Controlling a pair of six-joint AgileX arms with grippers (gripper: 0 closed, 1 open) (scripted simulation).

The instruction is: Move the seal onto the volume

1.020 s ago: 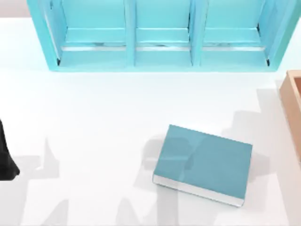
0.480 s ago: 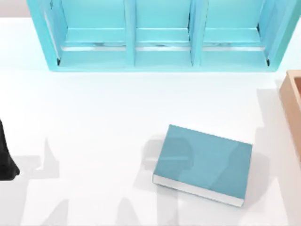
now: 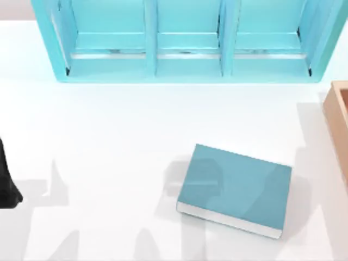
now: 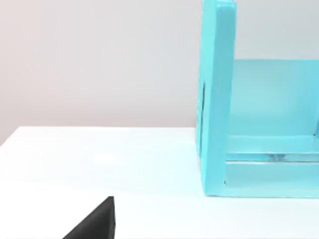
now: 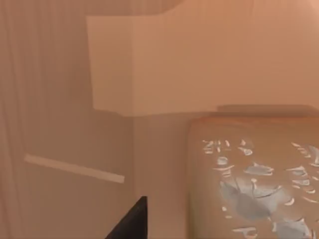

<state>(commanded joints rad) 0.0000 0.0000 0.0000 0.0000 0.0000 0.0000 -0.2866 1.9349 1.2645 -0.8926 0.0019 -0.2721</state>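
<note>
Well, the right pincer [image 5: 132, 221] hung low inside the wooden box [image 3: 340, 125] at the right edge of the desk [image 3: 109, 136]. I saw just a dark tip of it in the right wrist view, so I could not tell how far open it was, or whether it had hold of anything. The seal [image 5: 254, 179] stood just beside that tip, a glossy tan block, and by my judgement it was down in the box, close to a wall. The volume [image 3: 235, 188] lay flat and a little skewed on the near right part of the desk, apart from the box, with nothing on its cover.

The left arm [image 3: 6, 179] was parked at the left edge. Its pincer [image 4: 94, 226] looked toward the turquoise shelf [image 3: 185, 38] on the far side, and its opening I also could not tell.

I saw three dangers from here. The seal looked smooth, so a shallow or off-centre grip could let it slip. The box walls were close, so the pincer or the seal could catch on one during the lift. And the seal is tall for its base, so a tilted release on the cover could let it fall over.
</note>
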